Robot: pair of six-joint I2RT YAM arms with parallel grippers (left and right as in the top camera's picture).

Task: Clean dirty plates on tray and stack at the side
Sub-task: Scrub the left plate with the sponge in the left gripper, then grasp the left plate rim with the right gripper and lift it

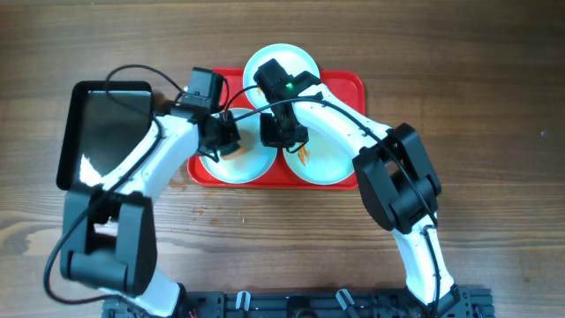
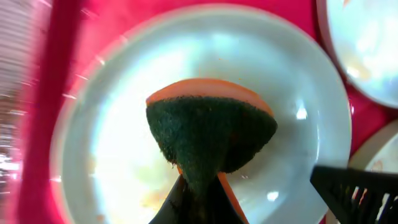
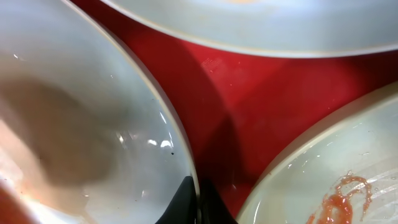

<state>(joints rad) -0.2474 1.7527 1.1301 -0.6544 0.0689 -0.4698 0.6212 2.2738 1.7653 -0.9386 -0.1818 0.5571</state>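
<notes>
Plates (image 1: pixel 282 53) on tray (image 1: pixel 349 84) | left fingers (image 2: pixel 189 205) clamp sponge (image 2: pixel 211 134) | right fingers (image 3: pixel 189 202) seemingly pinch rim (image 3: pixel 180 143)

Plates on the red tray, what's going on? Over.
Left gripper shut on sponge, over left plate. Right gripper seems to pinch that plate's rim. Right plate orange-smeared. Grippers crowd close.

Set on the tabletop (image 1: pixel 494 106), smaller tray (image 1: pixel 106 132) left of the larger tray (image 1: pixel 353 84); in the latter, rear plate (image 1: pixel 296 60) behind, front-left plate (image 1: pixel 243 166) under a sponge (image 2: pixel 211 137), front-right plate (image 1: pixel 327 163) beside it.
</notes>
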